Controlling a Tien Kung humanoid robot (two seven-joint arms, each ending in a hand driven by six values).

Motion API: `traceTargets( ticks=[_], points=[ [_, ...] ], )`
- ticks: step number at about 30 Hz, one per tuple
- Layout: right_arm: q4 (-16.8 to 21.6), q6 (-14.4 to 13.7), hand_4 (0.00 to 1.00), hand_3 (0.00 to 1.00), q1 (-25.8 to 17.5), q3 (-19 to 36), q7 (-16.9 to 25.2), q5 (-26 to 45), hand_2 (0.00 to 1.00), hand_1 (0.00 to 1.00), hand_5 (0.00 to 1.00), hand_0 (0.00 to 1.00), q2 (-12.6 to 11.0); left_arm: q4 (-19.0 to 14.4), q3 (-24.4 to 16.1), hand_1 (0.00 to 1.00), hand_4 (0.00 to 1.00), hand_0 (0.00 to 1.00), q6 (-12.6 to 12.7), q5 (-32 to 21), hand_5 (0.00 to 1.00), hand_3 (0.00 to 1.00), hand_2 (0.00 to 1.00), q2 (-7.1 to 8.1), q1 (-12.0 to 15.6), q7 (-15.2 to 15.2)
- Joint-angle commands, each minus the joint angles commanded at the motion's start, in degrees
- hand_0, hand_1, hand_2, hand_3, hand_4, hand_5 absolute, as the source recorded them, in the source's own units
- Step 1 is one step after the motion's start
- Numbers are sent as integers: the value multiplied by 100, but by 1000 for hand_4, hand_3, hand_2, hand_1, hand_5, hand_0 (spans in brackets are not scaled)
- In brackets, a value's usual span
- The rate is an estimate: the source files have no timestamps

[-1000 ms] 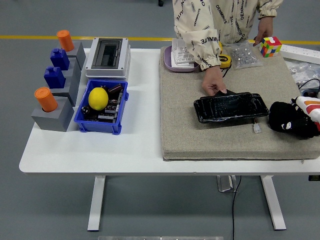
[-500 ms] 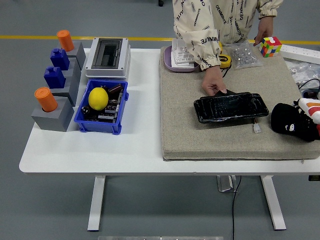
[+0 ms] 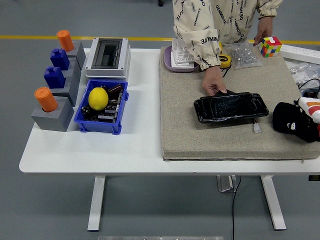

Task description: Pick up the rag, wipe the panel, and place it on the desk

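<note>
On mat (image 3: 210, 135), right hand (image 3: 292, 122) farther right from panel (image 3: 231, 107).

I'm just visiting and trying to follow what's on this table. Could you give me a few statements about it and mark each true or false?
1. A person's hand touches the far edge of the black panel. True.
2. The lemon lies in the blue bin. True.
3. The panel lies on the bare white table. False: it lies on the grey mat.
4. The colourful cube sits in the bin. False: it is at the mat's far right, under the person's other hand.
</note>
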Motion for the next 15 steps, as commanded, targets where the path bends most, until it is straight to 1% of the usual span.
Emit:
traceTargets(
  ticks=[5,6,11,12,15],
  points=[
    [6,7,775,409,-3,49,-8,-17,410,369,42,259,-12,0,5,698,600,651,0,1,479,567,747,5,6,-1],
    [9,7,824,382,2,59,-11,-23,386,335,2,219,-15,0,6,698,600,651,-1,2,478,567,747,7,7,1],
    [28,12,824,382,26,123,-20,-55,386,335,2,219,-22,0,12,698,600,651,-1,12,478,567,747,21,7,-1],
    [32,13,824,356,28,130,-22,-59,367,308,2,196,-22,0,12,698,600,650,-2,13,478,567,747,22,7,-1],
    [71,20,824,356,44,160,-26,-80,367,308,2,196,-33,0,16,698,600,650,-3,12,478,567,747,21,10,2]
  ],
)
